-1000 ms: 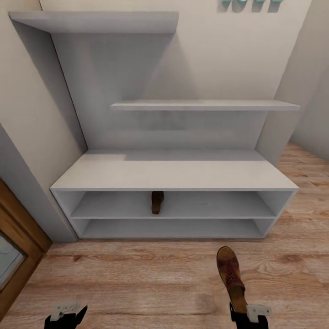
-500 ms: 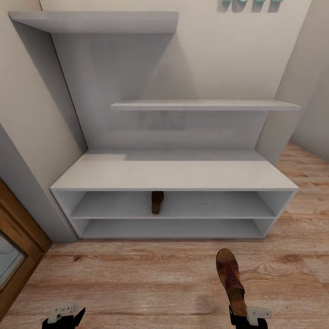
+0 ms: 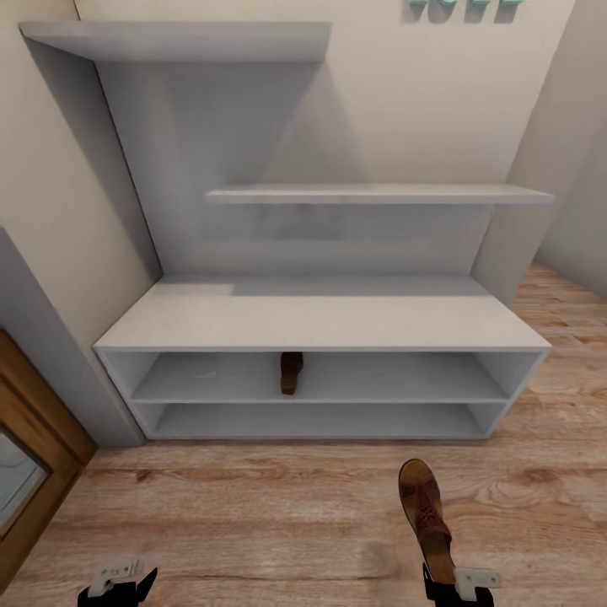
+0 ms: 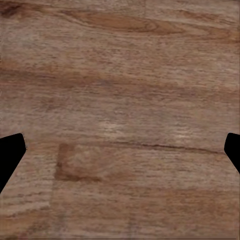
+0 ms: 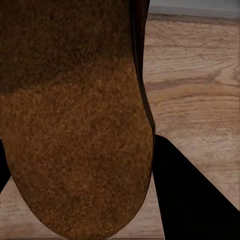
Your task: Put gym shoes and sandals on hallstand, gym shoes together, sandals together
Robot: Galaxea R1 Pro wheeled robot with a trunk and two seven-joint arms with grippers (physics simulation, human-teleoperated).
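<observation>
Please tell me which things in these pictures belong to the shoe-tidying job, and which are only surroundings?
Job: sandal held in the right gripper; second sandal on the upper shoe shelf; hallstand; corridor floor; left gripper, fingers apart.

Surroundings: wooden door frame; teal wall lettering.

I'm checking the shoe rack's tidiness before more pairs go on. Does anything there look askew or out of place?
One sandal sits alone on the hallstand's upper shoe shelf, near the middle, its length running front to back. Its mate is off the rack, held at the heel by the right gripper above the floor.
</observation>
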